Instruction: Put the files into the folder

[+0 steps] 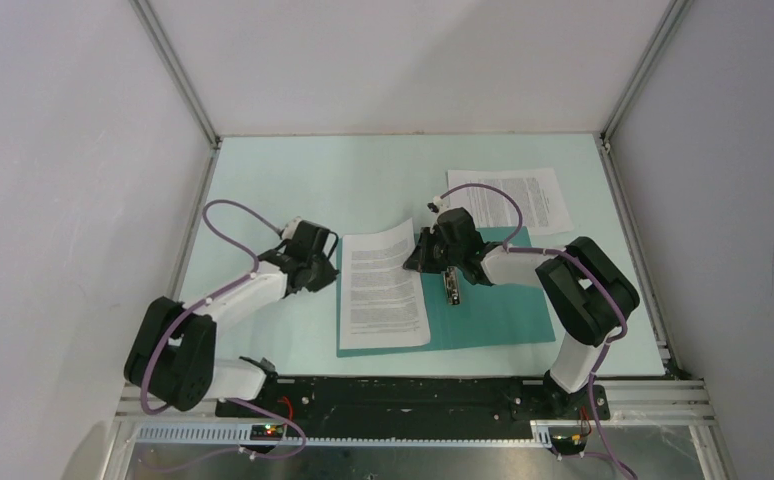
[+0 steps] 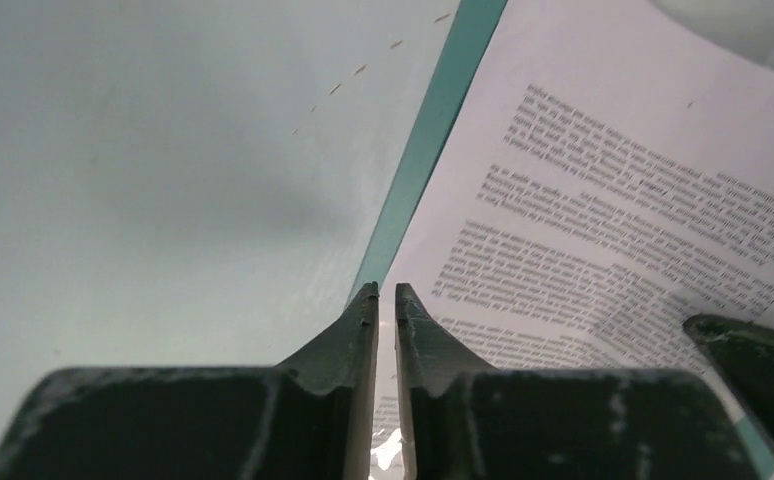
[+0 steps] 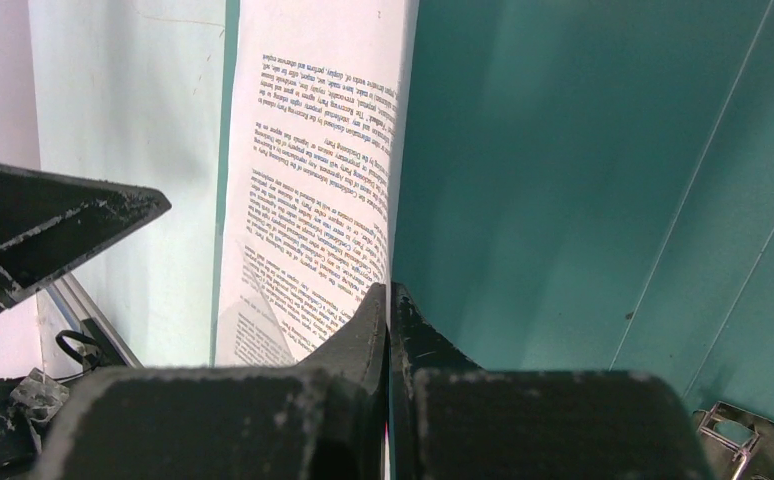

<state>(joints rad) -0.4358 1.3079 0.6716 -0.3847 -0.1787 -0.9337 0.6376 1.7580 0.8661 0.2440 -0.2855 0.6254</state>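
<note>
The dark teal folder lies open on the table. One printed sheet lies on its left half, its right edge curling up. My right gripper is shut on that raised edge; in the right wrist view the sheet runs straight into the closed fingertips, with folder behind. My left gripper sits at the folder's left edge, its jaws closed to a thin slit above the sheet; nothing shows between them. A second sheet lies flat at the back right.
The folder's metal clip lies along the spine just below the right gripper and shows in the right wrist view. White walls with aluminium posts close in the pale mint table on three sides.
</note>
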